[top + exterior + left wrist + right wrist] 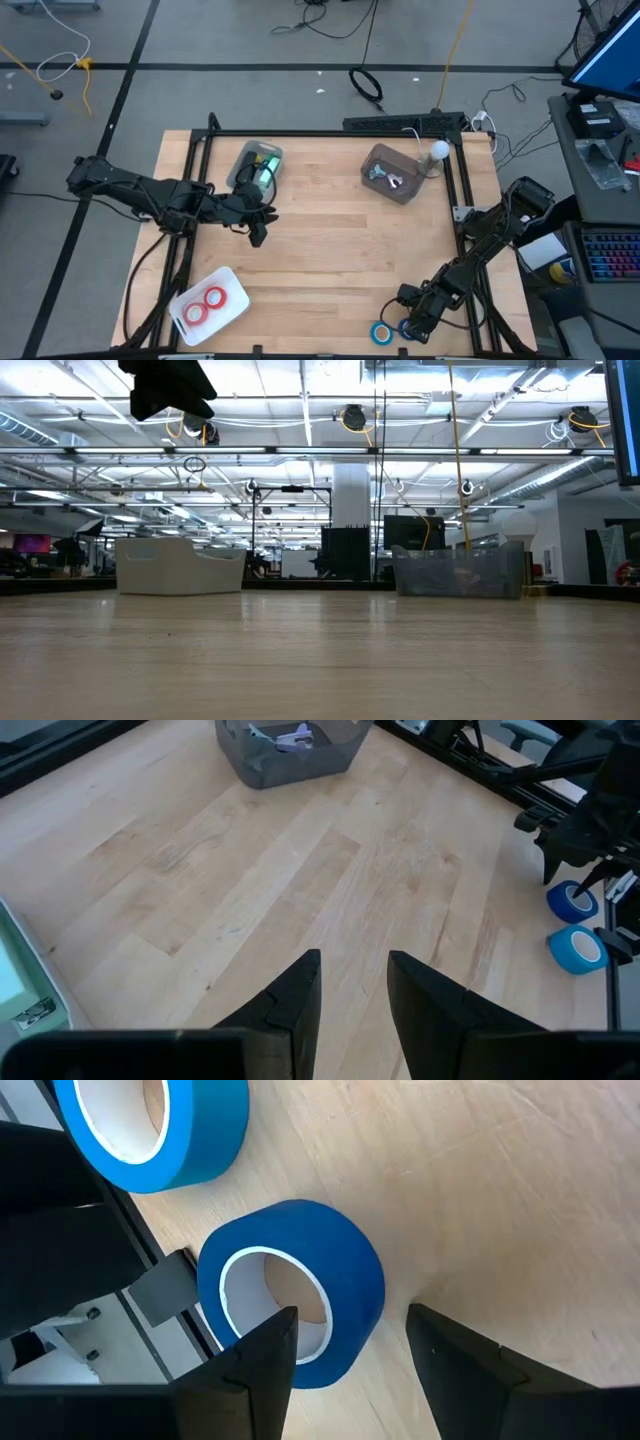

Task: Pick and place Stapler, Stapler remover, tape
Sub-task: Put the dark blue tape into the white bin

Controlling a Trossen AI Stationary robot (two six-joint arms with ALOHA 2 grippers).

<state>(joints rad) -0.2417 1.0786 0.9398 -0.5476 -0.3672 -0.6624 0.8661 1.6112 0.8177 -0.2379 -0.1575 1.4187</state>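
Observation:
Two blue tape rolls lie flat near the table's front right edge, one (295,1295) under my right gripper (350,1330) and the other (150,1130) just beside it. My right gripper (412,330) is open and slants down; one finger (265,1355) stands over the roll's pale hole and the other (450,1350) outside its wall. Two red tape rolls (205,303) lie in a white tray (232,283) at the front left. A green stapler (262,168) lies in a grey tray at the back. My left gripper (352,980) hovers open over the table's left middle, holding nothing.
A grey bin (392,173) with coloured staple removers stands at the back right, also seen in the left wrist view (290,750). A black frame rail (462,200) runs along the table's right edge, close to the blue rolls. Bare wood (340,250) lies between the arms.

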